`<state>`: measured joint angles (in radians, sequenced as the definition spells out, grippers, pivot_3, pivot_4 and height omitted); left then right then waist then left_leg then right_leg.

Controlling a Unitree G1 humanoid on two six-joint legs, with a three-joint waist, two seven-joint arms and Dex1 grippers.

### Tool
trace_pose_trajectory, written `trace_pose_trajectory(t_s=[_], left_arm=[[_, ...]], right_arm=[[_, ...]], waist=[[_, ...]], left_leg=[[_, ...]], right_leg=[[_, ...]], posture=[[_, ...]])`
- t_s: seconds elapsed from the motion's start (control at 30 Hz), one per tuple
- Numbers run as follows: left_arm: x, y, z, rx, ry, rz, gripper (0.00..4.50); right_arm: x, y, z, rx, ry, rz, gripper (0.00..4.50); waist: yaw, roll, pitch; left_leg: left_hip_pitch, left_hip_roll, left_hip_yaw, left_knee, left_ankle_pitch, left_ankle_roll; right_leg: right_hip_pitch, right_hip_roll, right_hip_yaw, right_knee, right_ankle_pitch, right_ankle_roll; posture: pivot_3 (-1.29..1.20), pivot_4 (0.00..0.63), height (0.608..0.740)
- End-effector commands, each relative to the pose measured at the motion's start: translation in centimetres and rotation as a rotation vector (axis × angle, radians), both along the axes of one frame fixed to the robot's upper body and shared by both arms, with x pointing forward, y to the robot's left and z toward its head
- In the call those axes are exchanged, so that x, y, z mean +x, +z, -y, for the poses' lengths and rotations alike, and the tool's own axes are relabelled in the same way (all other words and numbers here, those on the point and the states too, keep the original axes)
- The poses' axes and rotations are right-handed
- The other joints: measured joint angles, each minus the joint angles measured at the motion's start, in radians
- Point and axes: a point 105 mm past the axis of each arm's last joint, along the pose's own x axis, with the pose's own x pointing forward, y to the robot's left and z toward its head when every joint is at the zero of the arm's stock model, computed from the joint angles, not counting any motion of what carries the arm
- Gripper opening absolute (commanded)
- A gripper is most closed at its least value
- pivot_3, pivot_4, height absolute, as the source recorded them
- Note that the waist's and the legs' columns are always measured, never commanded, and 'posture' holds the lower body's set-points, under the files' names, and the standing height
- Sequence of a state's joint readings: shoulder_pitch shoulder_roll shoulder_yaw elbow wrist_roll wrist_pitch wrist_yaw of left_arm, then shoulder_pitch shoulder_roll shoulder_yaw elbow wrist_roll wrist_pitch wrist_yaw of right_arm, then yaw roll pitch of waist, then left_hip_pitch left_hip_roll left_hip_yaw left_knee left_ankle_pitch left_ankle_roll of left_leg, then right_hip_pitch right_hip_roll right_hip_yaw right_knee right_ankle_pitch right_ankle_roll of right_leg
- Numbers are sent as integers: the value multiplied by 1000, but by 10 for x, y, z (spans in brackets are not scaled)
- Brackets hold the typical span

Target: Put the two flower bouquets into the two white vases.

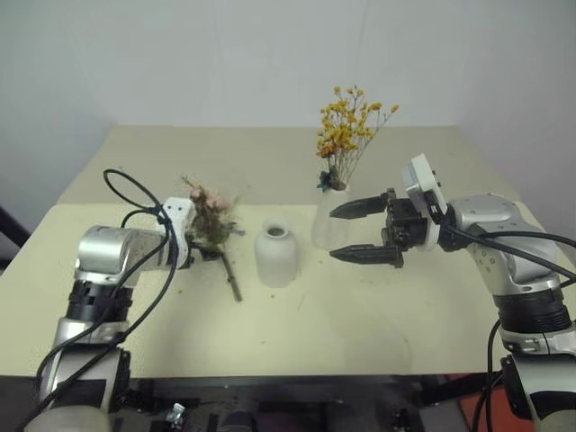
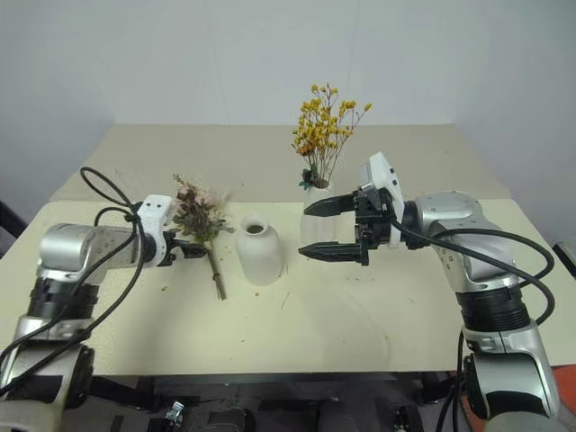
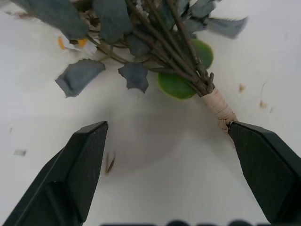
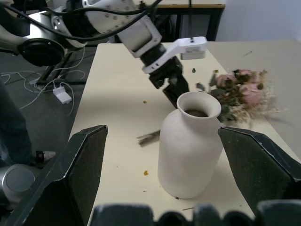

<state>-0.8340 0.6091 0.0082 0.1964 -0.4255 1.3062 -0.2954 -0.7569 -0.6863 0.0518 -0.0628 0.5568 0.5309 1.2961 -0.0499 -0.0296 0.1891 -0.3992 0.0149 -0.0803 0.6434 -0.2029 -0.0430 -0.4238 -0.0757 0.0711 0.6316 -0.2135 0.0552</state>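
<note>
The pink rose bouquet (image 1: 212, 216) lies on the table (image 1: 360, 315), its brown stem (image 1: 233, 281) pointing toward the front edge. My left gripper (image 3: 167, 128) is open and low over it, with the wrapped stem end (image 3: 219, 107) close to one fingertip (image 3: 244, 136). The short round vase (image 1: 276, 256) stands to the right of the bouquet with nothing in it. Behind it the tall vase (image 1: 325, 223) holds the yellow-orange spray (image 1: 346, 130). My right gripper (image 1: 340, 234) hangs open in front of the tall vase, pointing left at the short vase (image 4: 190, 141).
Small flower crumbs (image 2: 241, 341) dot the tabletop. The table's far edge meets a white wall (image 1: 270, 54). In the right wrist view, cables (image 4: 51, 87) lie on the floor beyond the table's left side, and a person's leg (image 4: 11, 125) stands there.
</note>
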Motion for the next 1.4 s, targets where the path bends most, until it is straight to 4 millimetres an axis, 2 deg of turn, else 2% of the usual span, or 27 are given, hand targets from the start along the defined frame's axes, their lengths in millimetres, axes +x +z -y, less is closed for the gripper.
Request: trace_pose_trajectory(t_s=[0.03, 0.27, 0.47, 0.63, 0.77, 0.9, 1.27, 1.4], left_arm=[[5, 23, 6, 32, -34, 64, 4500], [9, 25, 9, 45, -38, 36, 4500], [22, 13, 14, -40, 20, -39, 4500], [38, 9, 27, -111, 71, -66, 4500], [41, 8, 38, -115, 54, -73, 4500], [39, 5, 38, -103, 49, -93, 3677], [29, 14, 17, -79, 78, -85, 209], [20, 22, 2, -48, 96, -47, 123]], right_arm=[[-7, 10, 2, 27, 1, 58, 4458], [-6, 8, 5, 35, -21, 65, 4458], [-4, 12, 5, 45, -25, 76, 4458], [-5, 12, 2, 52, -20, 78, 4458], [-5, 12, -1, 58, -17, 77, 4458], [-6, 12, -2, 66, -23, 74, 4500], [-7, 13, -4, 78, -22, 72, 4500], [-5, 12, -5, 88, -26, 65, 4500]], waist=[[2, 0, 0], [2, 0, 0], [6, 0, 0], [7, 0, 0], [2, 0, 0], [2, -1, 0], [2, -1, 0], [0, 0, 0]], left_leg=[[0, 0, 0, 0, 0, 0], [1, 0, 0, 0, 0, 0], [0, 0, 0, 0, 0, 0], [0, -1, 0, 1, 0, 0], [-1, -1, 0, 1, 0, -1], [0, -1, 0, 1, 0, -1], [0, -1, 0, 1, 0, -1], [0, -1, 0, 1, 0, -1]], right_leg=[[0, 0, 0, 0, 0, 0], [0, 0, 0, 1, -1, 1], [0, 0, 0, 1, -1, 2], [0, 0, 0, 0, 0, 2], [0, -1, 0, 0, 0, 2], [0, -1, 0, 1, 0, 2], [0, -1, 0, 1, 0, 2], [0, 0, 0, 1, 0, 2]], posture=[[0, 150, 740], [0, 150, 740], [0, 150, 740], [0, 150, 740], [0, 150, 740], [0, 150, 740], [0, 150, 740], [0, 150, 740]])
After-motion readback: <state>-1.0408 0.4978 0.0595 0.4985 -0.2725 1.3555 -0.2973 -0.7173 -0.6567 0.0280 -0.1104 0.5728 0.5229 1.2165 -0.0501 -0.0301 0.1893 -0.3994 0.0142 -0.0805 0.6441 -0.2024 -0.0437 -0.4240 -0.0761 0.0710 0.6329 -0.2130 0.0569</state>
